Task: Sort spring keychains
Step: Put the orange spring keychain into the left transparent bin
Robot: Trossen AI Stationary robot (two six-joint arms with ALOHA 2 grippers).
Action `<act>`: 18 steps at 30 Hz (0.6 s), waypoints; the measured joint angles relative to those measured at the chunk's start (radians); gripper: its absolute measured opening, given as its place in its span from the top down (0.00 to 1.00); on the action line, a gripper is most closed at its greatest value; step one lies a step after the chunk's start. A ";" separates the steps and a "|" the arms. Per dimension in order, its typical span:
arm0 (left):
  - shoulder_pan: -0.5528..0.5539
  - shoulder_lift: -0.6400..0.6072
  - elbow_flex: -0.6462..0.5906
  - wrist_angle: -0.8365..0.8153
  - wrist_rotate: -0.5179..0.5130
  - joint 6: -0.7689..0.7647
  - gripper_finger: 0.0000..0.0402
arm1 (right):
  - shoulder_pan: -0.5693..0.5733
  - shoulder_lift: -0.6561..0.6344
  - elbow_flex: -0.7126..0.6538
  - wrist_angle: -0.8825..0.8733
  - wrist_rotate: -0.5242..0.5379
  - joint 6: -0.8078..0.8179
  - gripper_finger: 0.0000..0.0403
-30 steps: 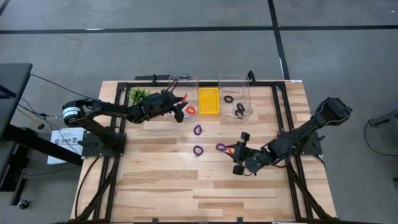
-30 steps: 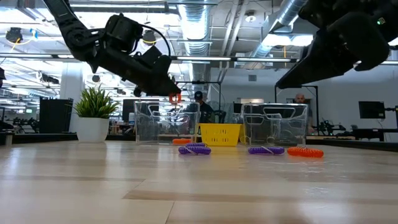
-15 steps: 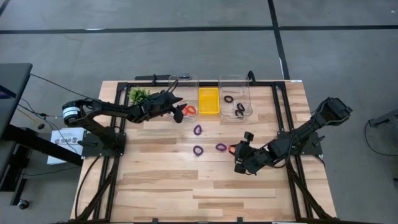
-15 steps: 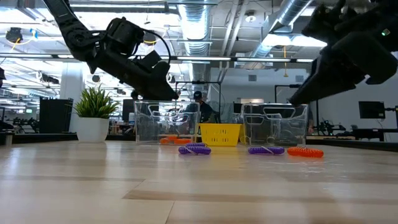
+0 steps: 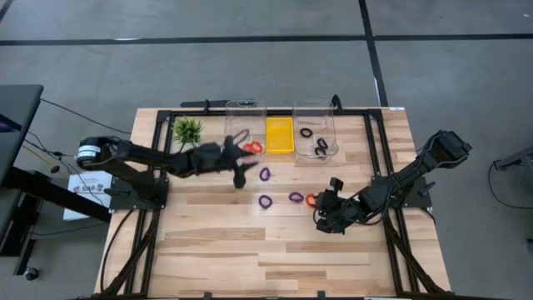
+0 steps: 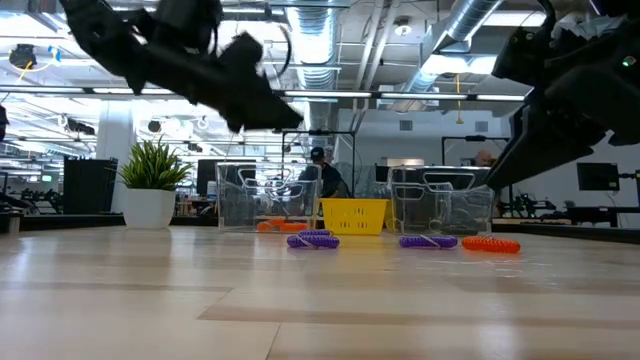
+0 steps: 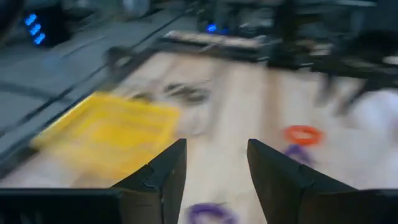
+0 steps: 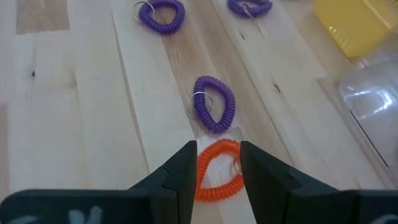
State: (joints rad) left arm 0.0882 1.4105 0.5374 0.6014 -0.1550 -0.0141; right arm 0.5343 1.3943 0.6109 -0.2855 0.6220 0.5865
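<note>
Right gripper [image 8: 217, 180] hangs low over the wooden table [image 5: 216, 250], its fingers a little apart with a red-orange keychain [image 8: 219, 169] lying between the tips; they straddle it but have not closed on it. The high view sets this ring [image 5: 311, 200] just beside a purple keychain [image 5: 296, 197], and only the right wrist view shows how the fingers bracket it, with two more purple keychains [image 8: 163, 14] farther out. Half a second ago this gripper stood slightly higher over the ring.

The left gripper [image 5: 241, 163] is out over the table just in front of the left clear bin [image 5: 246, 107], fingers parted and empty, as its own wrist view [image 7: 214, 168] shows. A second ago it carried a red-orange keychain above that bin; now two red-orange rings [image 5: 252, 147] lie inside it, and the arm has drawn back toward the table's middle.

From above, black keychains [image 5: 321, 147] rest in the right clear bin [image 5: 314, 107], with the yellow tray [image 5: 279, 135] between the bins. The low view shows the purple rings [image 6: 313, 240] flat on the wood, with the small potted plant [image 6: 150, 185] off to the left.
</note>
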 joint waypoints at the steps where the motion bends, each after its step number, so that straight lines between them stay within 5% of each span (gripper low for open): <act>1: -0.036 -0.009 0.000 0.005 -0.007 0.008 0.59 | 0.000 0.001 0.000 -0.002 -0.001 0.000 0.72; 9: -0.259 -0.052 0.000 0.009 -0.021 0.070 0.62 | 0.002 0.001 0.000 -0.017 0.001 0.036 0.72; 18: -0.289 -0.055 0.000 0.008 0.044 0.070 0.63 | 0.048 0.001 0.000 -0.018 0.012 0.080 0.72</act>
State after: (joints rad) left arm -0.2008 1.3556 0.5377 0.6098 -0.1106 0.0563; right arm 0.5825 1.3952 0.6109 -0.3035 0.6336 0.6665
